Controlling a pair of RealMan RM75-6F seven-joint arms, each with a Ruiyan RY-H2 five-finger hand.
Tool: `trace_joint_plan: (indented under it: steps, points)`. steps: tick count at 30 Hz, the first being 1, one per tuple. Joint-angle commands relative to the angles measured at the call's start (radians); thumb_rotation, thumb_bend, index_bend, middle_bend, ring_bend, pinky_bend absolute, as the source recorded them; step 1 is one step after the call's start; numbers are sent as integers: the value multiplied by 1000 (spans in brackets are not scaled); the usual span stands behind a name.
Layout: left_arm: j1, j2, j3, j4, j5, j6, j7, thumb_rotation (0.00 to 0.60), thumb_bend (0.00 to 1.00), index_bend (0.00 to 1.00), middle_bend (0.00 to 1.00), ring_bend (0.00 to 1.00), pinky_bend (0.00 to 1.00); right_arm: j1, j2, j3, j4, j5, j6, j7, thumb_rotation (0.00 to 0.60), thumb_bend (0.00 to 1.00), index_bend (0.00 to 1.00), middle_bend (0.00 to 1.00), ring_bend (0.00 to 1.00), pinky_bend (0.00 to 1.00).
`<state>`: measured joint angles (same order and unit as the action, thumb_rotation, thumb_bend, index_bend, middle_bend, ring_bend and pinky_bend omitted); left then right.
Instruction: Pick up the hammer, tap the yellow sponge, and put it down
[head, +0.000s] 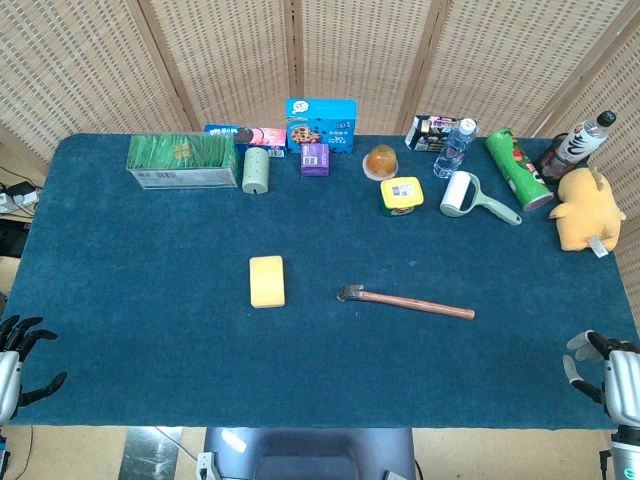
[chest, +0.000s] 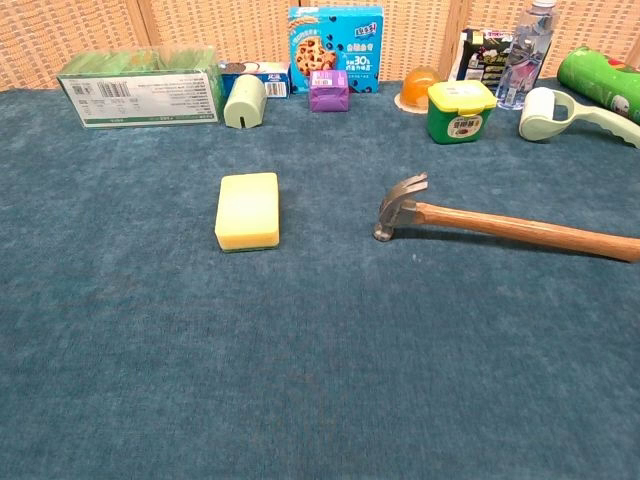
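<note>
Your left hand (head: 18, 362) has thin black fingers and a pale grey, silvery body. Your right hand (head: 612, 376) is mostly white and light grey with darker bits between the fingers (only the head view shows them).
</note>
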<state>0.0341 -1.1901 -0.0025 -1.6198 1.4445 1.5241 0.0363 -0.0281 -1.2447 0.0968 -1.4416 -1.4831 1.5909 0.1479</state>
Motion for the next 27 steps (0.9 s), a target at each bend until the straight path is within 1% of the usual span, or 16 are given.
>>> trace_joint_plan:
  steps: [1,7,12,22,27]
  points:
    - [1,1,-1,-1,2,2,0,600,224,332,182,72,132,2,0,0,-1,-3,-2,5,600,393,501,594,578,482]
    - [6,7,-4,-11,8,16,-2,600,224,333,182,72,132,22,8,3,-4,-9,-28,37,600,392,492,582,576,482]
    - [8,12,-6,-20,10,22,4,600,225,332,182,72,133,23,9,8,1,-3,-26,46,600,392,492,582,576,482]
    - [9,10,-2,-24,18,22,10,600,225,333,182,72,133,18,6,1,10,-4,-24,63,600,391,491,581,576,481]
    - [4,9,-4,-19,19,14,7,600,225,333,182,73,133,56,-2,-10,-8,-41,-67,79,600,391,474,578,572,482]
